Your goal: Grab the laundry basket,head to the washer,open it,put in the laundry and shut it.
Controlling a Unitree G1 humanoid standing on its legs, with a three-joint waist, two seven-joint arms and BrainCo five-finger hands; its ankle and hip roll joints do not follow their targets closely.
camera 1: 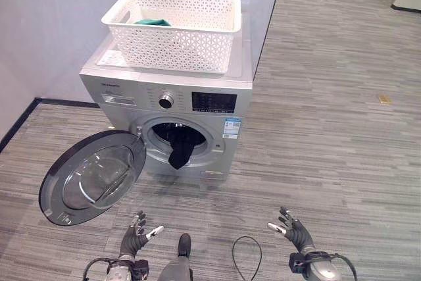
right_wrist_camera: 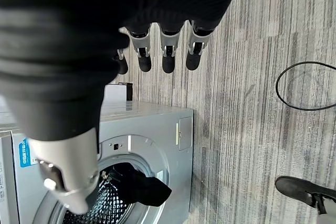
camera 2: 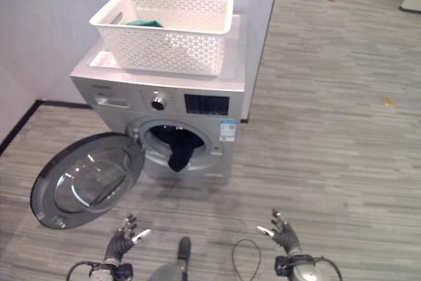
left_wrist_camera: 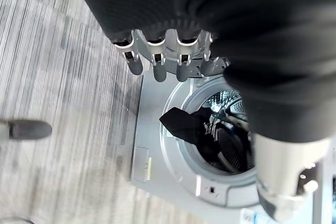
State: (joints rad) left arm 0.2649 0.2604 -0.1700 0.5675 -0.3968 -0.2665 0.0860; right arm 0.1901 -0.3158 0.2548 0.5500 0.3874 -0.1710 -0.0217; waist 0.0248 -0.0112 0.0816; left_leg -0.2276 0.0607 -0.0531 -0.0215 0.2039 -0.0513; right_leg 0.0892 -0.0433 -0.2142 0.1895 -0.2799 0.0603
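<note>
One blk garment point(camera 1: 179, 151) over washer point(camera 1: 217, 106) rim

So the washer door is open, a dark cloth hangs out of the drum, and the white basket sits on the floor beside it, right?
Not quite: the white basket sits on top of the washer, as the left eye view shows. The door is open and the dark cloth hangs out.
</note>
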